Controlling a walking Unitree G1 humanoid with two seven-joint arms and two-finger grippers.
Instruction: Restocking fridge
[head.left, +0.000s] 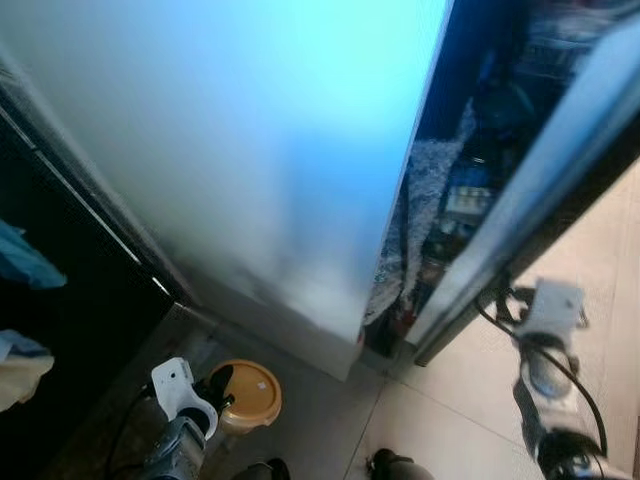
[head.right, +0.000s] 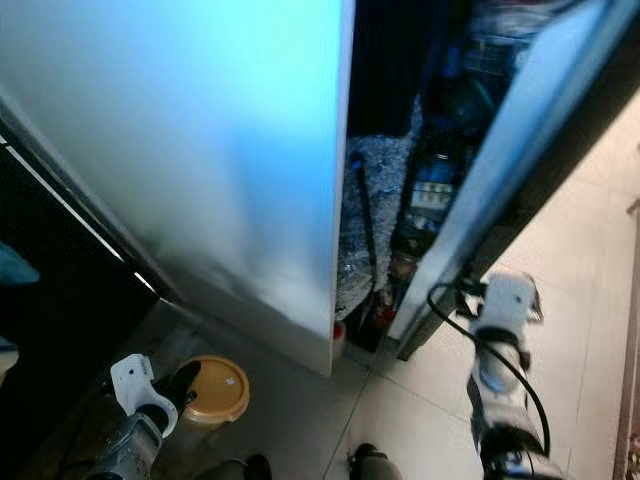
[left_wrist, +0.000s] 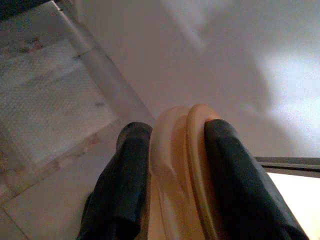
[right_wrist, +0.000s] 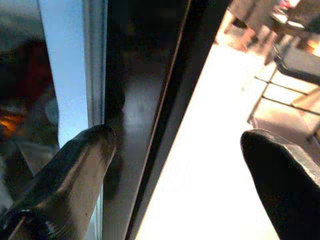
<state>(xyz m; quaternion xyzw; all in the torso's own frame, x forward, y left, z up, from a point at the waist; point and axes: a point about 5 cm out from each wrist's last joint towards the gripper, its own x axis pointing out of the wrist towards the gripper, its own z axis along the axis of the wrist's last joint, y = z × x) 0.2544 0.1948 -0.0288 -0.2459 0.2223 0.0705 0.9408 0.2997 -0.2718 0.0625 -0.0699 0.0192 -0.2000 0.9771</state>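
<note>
A round tan tub with a lid (head.left: 250, 395) is held low over the floor, and my left gripper (head.left: 222, 392) is shut on its rim; in the left wrist view the black fingers (left_wrist: 235, 175) pinch the tub (left_wrist: 177, 160) edge-on. The fridge's pale side panel stands upright. Its door (head.left: 530, 170) stands ajar, showing dark shelves with bottles and packets (head.left: 455, 195). My right gripper (head.right: 462, 292) is open at the lower edge of that door; in the right wrist view one finger (right_wrist: 85, 165) rests against the door's edge (right_wrist: 135, 110).
A dark cabinet (head.left: 60, 310) with a blue cloth (head.left: 20, 255) stands left of the fridge. Pale tiled floor (head.left: 600, 260) spreads to the right. My feet (head.left: 390, 465) are near the fridge's base. Chairs (right_wrist: 295, 55) stand further off.
</note>
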